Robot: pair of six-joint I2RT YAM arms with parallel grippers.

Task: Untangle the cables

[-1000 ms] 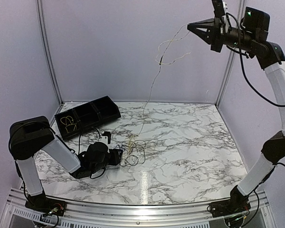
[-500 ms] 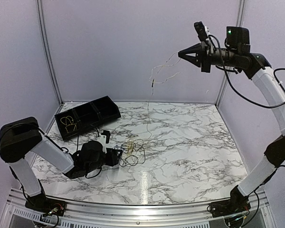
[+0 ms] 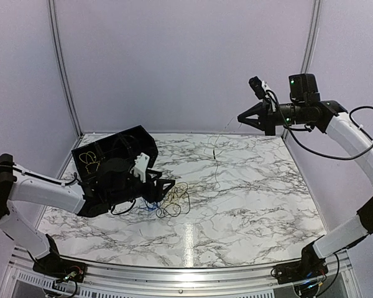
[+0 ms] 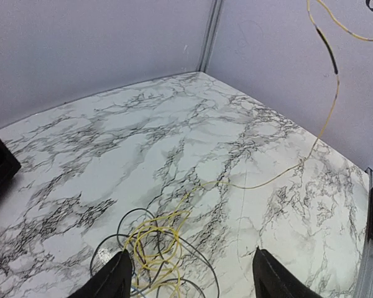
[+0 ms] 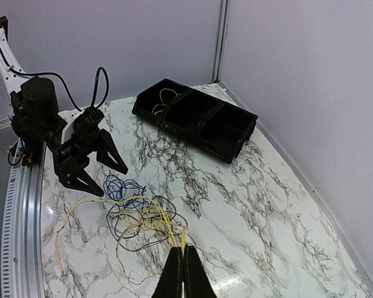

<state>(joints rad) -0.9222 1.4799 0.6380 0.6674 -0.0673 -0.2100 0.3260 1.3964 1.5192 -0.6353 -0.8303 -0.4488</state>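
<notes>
A tangle of cables [image 3: 173, 200] in yellow, black and blue lies on the marble table [image 3: 248, 198]. My right gripper [image 3: 241, 118] is raised at the back right and shut on a yellow cable [image 5: 183, 239]. That cable runs down into the tangle [image 5: 140, 217]. A blue coil [image 5: 121, 188] lies at the tangle's edge. My left gripper [image 3: 166, 185] hovers open over the tangle. In the left wrist view its fingers [image 4: 115, 279] straddle yellow and black loops [image 4: 152, 245], and the slack yellow cable [image 4: 326, 118] rises to the upper right.
A black compartment tray [image 3: 87, 155] stands at the back left, partly hidden by my left arm. It holds a small yellow cable [image 5: 165, 96]. Walls close the table at the back and both sides.
My right gripper has come down and to the left with the yellow cable, which now hangs lower. My left arm has lifted off the table and moved toward the tangle.
</notes>
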